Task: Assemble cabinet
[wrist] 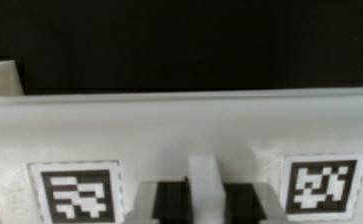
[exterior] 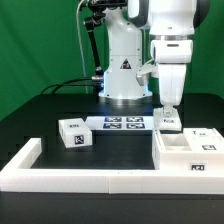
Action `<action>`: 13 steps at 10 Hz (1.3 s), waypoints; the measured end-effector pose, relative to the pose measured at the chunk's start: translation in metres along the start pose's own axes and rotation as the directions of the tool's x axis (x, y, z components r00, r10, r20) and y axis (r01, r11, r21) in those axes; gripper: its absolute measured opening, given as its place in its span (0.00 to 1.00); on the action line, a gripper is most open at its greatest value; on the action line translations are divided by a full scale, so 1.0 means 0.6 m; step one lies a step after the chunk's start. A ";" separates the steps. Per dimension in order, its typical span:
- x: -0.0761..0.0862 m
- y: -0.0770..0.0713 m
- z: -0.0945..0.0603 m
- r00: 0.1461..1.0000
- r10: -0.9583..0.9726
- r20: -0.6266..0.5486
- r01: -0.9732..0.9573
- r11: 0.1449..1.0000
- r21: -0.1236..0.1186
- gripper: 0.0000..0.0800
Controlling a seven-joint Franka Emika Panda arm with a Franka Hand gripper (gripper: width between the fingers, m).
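At the exterior view's left, a small tagged block point(exterior: 72, 133) sits beside the end of the marker board. Right of centre, the gripper point(exterior: 168, 109) is closed on a small white panel point(exterior: 168, 123). The cabinet box point(exterior: 186, 156) lies rightmost.

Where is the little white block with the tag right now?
The small white block sits on the table toward the exterior view's left, beside the end of the marker board, apart from the white rim bar.
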State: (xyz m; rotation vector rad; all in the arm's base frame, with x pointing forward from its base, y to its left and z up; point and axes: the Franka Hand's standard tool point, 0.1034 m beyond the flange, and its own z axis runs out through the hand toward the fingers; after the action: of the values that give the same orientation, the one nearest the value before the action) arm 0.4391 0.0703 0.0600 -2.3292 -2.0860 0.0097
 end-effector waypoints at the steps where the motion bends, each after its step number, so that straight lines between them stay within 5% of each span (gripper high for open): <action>1: 0.000 0.000 0.000 1.000 0.002 -0.001 -0.002 1.000 -0.001 0.09; 7: 0.006 0.023 -0.005 1.000 0.003 -0.004 -0.003 1.000 -0.011 0.09; 9: 0.004 0.027 -0.001 1.000 0.005 0.003 -0.005 1.000 0.010 0.09; 13: 0.004 0.026 0.001 1.000 0.006 0.004 -0.006 1.000 0.015 0.09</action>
State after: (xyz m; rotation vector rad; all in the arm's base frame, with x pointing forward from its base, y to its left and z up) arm 0.4548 0.0708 0.0590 -2.3286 -2.0736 0.0290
